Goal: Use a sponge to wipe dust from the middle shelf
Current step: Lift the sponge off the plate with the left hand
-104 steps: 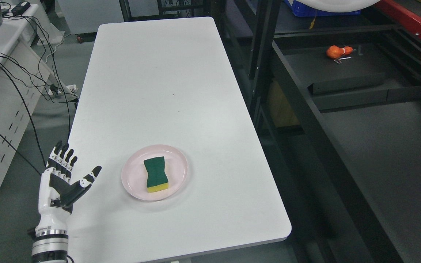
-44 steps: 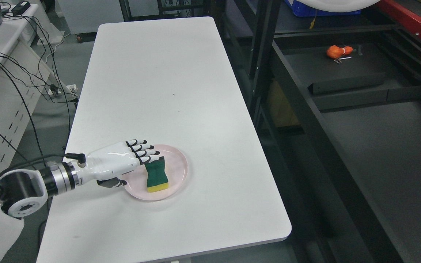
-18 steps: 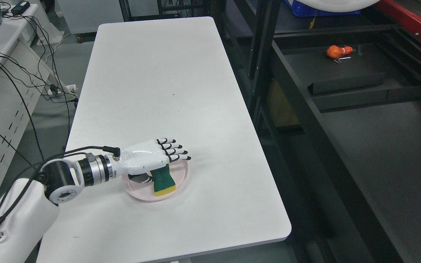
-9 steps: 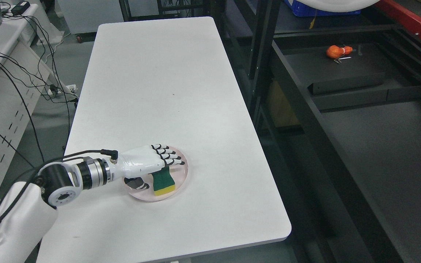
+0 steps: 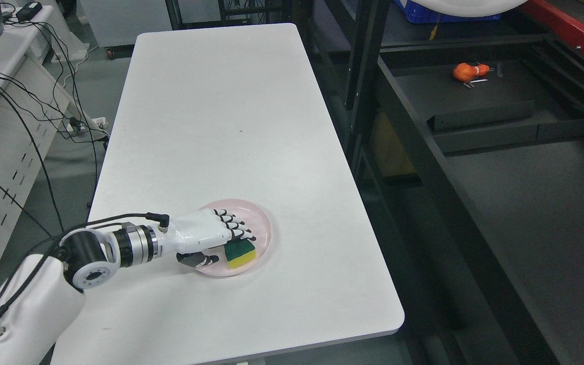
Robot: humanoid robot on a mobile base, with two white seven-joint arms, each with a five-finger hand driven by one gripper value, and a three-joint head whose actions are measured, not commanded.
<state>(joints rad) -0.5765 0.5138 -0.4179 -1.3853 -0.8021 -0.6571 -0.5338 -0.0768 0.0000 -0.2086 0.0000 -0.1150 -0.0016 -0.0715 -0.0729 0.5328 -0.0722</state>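
Left hand [image 5: 206,238]: fingers curled over the sponge [image 5: 240,253], thumb below; grip not yet closed on it, though the contact is partly hidden.
Sponge: on the pink plate [image 5: 264,238], green side up, yellow edge facing the camera.
Change: plate and sponge have slid right on the table [image 5: 221,116] (pushed by the hand).
Meaning: pick-up under way, lift not yet made.
Shelf [image 5: 540,213]: dark, right of the table, untouched.

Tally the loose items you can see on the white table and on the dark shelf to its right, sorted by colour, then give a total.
Pink: 1, the plate
Green and yellow: 1, the sponge on that plate, under the left hand
Orange: 1, an orange object on the dark shelf
Total: 3
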